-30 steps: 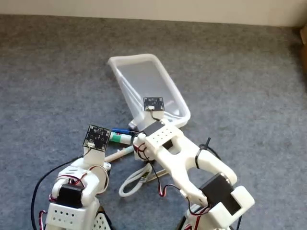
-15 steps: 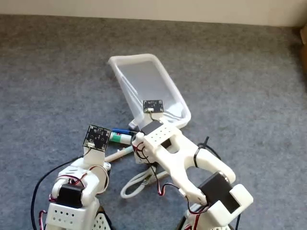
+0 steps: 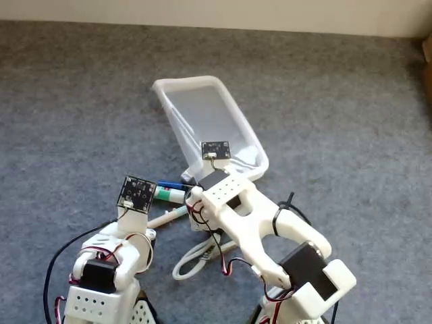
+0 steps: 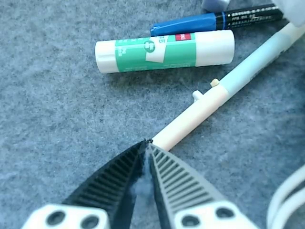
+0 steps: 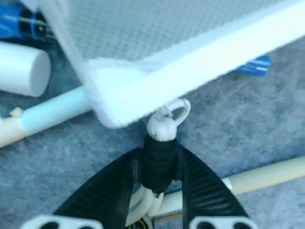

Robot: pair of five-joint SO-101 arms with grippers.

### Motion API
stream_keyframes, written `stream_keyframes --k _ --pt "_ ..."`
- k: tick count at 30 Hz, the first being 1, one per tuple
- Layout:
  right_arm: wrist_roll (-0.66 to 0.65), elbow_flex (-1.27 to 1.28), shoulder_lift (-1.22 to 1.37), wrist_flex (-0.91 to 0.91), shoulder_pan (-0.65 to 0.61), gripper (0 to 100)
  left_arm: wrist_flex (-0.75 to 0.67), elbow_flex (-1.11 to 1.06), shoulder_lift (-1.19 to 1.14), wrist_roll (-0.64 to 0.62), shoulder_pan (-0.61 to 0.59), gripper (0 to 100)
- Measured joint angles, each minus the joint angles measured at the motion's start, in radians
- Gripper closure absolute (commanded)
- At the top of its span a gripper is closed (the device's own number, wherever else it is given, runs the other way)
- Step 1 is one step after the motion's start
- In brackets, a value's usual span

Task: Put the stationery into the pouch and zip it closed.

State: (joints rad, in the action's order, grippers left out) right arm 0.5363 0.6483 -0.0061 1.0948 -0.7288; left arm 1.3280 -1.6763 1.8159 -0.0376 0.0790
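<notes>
— Where's the pouch (image 3: pixel 202 115)?
— Lying on the carpet (image 3: pixel 337 101), with a white cord's black band between the right gripper's fingers.
— And the left gripper (image 4: pixel 145 143)?
— Tips together, holding nothing, touching 1 pen (image 4: pixel 224 86) beside the glue stick (image 4: pixel 164 50) and blue marker (image 4: pixel 209 21).

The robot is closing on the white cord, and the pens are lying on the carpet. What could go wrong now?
1. The right gripper is closing on the white cord's black band while the glue stick, blue marker and pen lie outside the pouch. Zipping now would probably shut them out.
2. The left gripper is shut right at the pen's end, so it might just push the pen away.
3. Nothing holds the pouch, so a tug could drag it.
</notes>
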Motion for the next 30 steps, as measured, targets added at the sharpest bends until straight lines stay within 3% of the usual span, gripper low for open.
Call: stream_keyframes --k 11,22,30 --pt "-0.132 0.115 -0.381 0.063 0.0 99.3 0.0 0.0 0.0 0.0 0.0 99" --pt "-0.46 0.152 -0.628 0.064 0.0 99.3 0.0 0.0 0.0 0.0 0.0 99" --pt "-0.491 0.152 -0.766 0.064 0.0 99.3 0.0 0.0 0.0 0.0 0.0 99"
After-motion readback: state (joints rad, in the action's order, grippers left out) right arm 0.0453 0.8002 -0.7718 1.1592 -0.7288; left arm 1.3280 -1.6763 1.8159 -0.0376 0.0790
